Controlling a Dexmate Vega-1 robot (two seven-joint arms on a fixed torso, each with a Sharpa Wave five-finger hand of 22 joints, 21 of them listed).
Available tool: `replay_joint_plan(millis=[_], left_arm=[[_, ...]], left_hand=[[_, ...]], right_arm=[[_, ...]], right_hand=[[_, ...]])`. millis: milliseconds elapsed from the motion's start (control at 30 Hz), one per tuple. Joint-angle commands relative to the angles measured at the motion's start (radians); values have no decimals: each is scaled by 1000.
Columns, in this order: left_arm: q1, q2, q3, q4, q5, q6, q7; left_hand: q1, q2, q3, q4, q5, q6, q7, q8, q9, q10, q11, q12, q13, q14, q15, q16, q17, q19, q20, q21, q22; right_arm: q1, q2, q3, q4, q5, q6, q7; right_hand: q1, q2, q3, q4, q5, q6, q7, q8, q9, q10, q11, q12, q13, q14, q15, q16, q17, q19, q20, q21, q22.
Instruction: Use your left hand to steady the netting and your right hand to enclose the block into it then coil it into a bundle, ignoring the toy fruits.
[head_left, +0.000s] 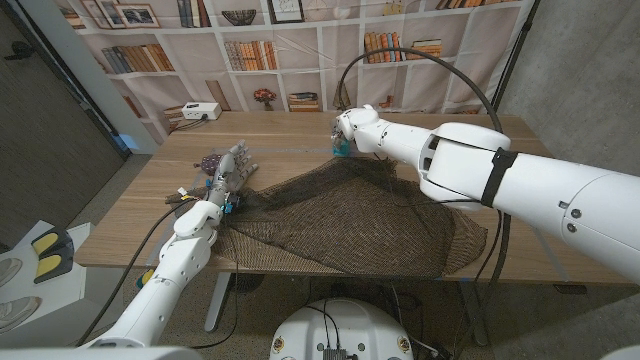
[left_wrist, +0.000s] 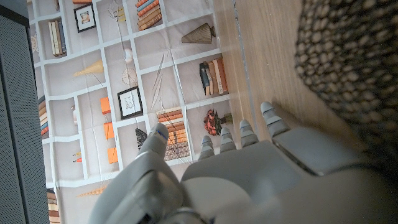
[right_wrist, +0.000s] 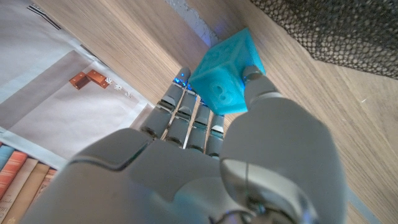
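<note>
Right hand (right_wrist: 249, 155) pinches translucent blue block (right_wrist: 225, 71) above wooden bench (head_left: 290, 135), just beyond dark netting (head_left: 350, 215) spread mid-bench. Left hand (head_left: 228, 170), fingers spread, empty, at netting's left edge.

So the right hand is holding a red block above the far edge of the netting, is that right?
Not quite: the block is translucent blue, not red, as the right wrist view shows. The right hand does hold it above the far edge of the netting.
</note>
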Motion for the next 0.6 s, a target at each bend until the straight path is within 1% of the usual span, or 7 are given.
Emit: replay_joint_plan(millis=[33,67,100,233,367,467,600], left_arm=[[-14,1,5,13,0,8,-10],[-17,1,7,15,0,8,-12],[-18,1,8,16,1,9,-13],[-23,0,11,19,3,9,-14],[-28,-1,14,21,5,10,-16],[-30,-2,16,21,6,10,-16],[-31,-3,18,19,8,11,-15]], left_hand=[[-9,-2,2,8,6,-4,-1,-1,3,-2,2,3,6,5,4,-4,3,3,10,-2,6],[-9,-2,2,8,6,-4,-1,-1,3,-1,1,3,6,4,4,-4,3,3,10,-2,6],[-9,-2,2,8,6,-4,-1,-1,3,-2,0,3,6,4,4,-4,3,3,10,-2,6],[-10,-2,2,9,6,-5,-1,-1,3,-3,0,2,6,5,4,-4,3,3,10,-3,6],[-10,-1,2,9,6,-5,-1,-1,3,-2,1,3,6,5,5,-4,3,3,10,-3,6],[-10,-1,2,9,6,-4,-2,-1,3,-1,0,3,6,5,5,-4,3,3,10,-3,6],[-11,-1,2,9,6,-4,-2,-1,3,-2,0,3,6,6,5,-4,3,4,10,-3,6]], right_arm=[[-70,-153,45,-301,-71,-112,-38],[-80,-169,57,-335,-80,-120,-37],[-89,-185,70,-365,-88,-122,-42],[-123,-239,114,-476,-122,-139,-44],[-154,-285,156,-581,-154,-168,-34],[-177,-315,189,-651,-171,-185,-24],[-207,-357,233,-744,-192,-205,-11]], right_hand=[[229,176,9,10,-7,101,-10,56,28,134,-50,65,41,183,-250,130,328,21,-19,53,25],[245,177,12,16,-12,137,-15,76,37,166,-53,82,50,210,-248,152,348,32,-23,74,32],[254,180,15,19,-13,152,-15,86,42,180,-52,91,56,222,-248,164,360,34,-26,83,37],[274,180,22,27,-16,193,-18,111,55,212,-59,106,63,240,-248,172,370,22,-27,102,48],[280,180,24,32,-18,201,-21,120,61,222,-57,110,65,248,-248,173,372,8,-24,108,53],[282,180,24,34,-19,201,-21,122,64,223,-63,111,65,250,-248,172,371,2,-23,112,55],[286,178,24,38,-20,205,-19,128,69,228,-59,112,64,254,-248,169,369,-7,-20,118,58]])
